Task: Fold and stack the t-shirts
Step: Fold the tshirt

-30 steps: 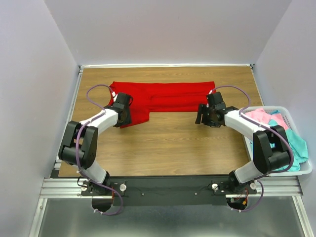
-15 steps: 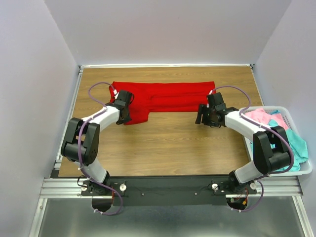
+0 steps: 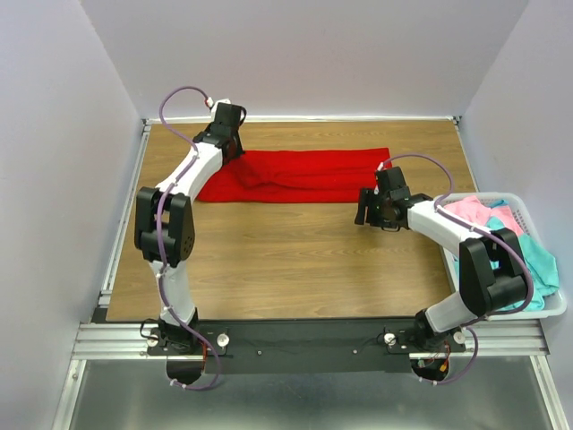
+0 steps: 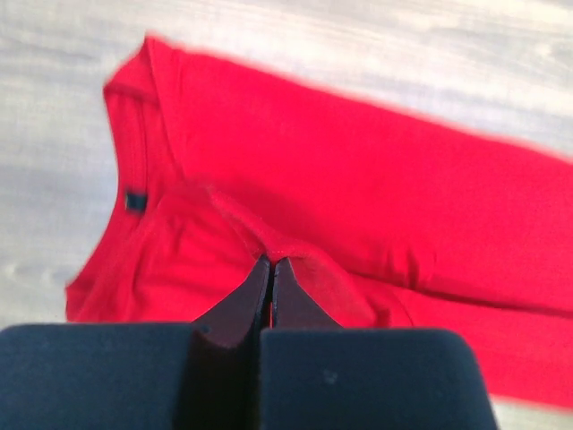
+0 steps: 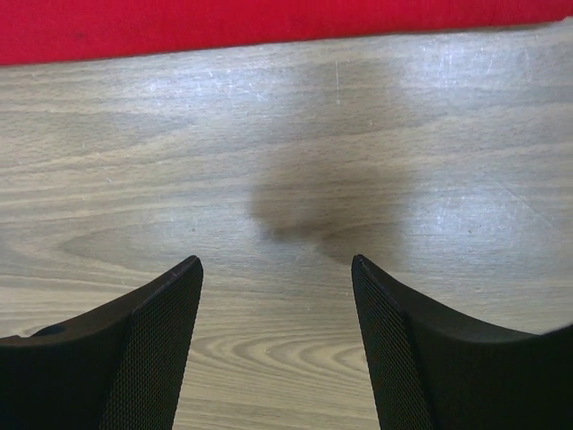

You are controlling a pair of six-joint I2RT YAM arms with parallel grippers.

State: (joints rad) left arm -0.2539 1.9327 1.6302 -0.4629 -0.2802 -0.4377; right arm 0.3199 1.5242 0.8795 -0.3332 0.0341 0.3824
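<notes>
A bright red t-shirt (image 3: 300, 175) lies as a long band across the far half of the table. In the left wrist view its collar (image 4: 134, 161) is at the left. My left gripper (image 3: 231, 148) is at the shirt's far left end, near the back edge. It is shut on a raised fold of the red t-shirt (image 4: 358, 179), with cloth pinched at the fingertips of the left gripper (image 4: 270, 262). My right gripper (image 3: 365, 208) hovers open over bare wood just in front of the shirt's right end. Nothing sits inside the right gripper (image 5: 277, 269), and the red hem (image 5: 269, 18) lies beyond it.
A white laundry basket (image 3: 555, 309) stands at the table's right edge, beside the right arm. It holds a pink t-shirt (image 3: 470, 210) and a teal t-shirt (image 3: 537, 260). Walls close in the table at the back and on both sides.
My left gripper shut on the shirt's near-left flap and swung it up toward the back edge. That flap no longer hangs toward me. The right arm has stayed put.
</notes>
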